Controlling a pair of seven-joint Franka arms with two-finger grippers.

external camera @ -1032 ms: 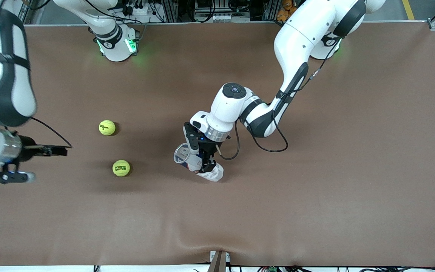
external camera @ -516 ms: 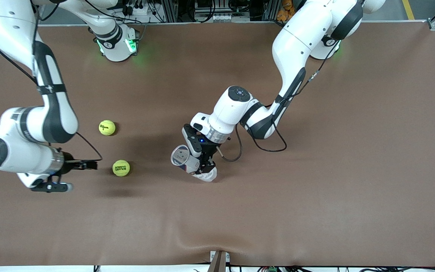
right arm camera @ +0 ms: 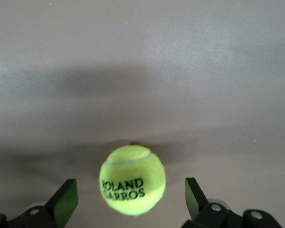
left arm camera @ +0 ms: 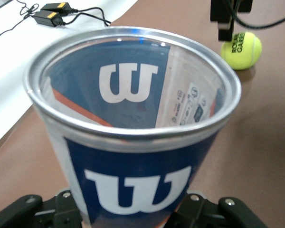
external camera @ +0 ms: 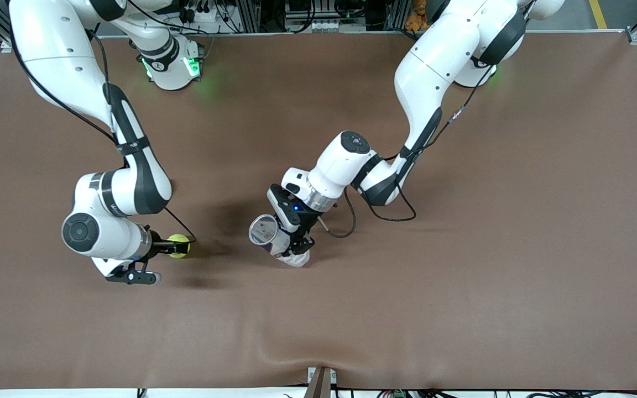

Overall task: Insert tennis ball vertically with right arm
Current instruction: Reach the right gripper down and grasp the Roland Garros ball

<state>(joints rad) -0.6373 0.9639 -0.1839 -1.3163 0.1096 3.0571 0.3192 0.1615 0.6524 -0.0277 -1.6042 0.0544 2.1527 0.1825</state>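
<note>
Front view: white multi-jointed right arm reaching down toward its end of the brown table [external camera: 462, 276], small black right gripper [external camera: 177, 246] low over a fuzzy yellow-green tennis ball [external camera: 179, 245] resting on the cloth; white left arm near the table's middle, left gripper [external camera: 295, 235] clamped on a tilted blue-and-white metal-rimmed ball can [external camera: 274, 239], open mouth turned toward the right arm's end. Left wrist view: ball can [left arm camera: 133, 137] held between the jaws, wide rim open and apparently empty inside; tennis ball [left arm camera: 241, 49] lying on the table with the right gripper [left arm camera: 227, 19] just above it. Right wrist view: tennis ball [right arm camera: 132, 180] lettered in black, sitting between spread fingertips [right arm camera: 65, 199] that flank it without touching; right gripper [right arm camera: 128, 197] open. Judged from this: can presented, ball not yet grasped; closing on it, lifting, carrying over the can's mouth and lowering it in all left to do.
</note>
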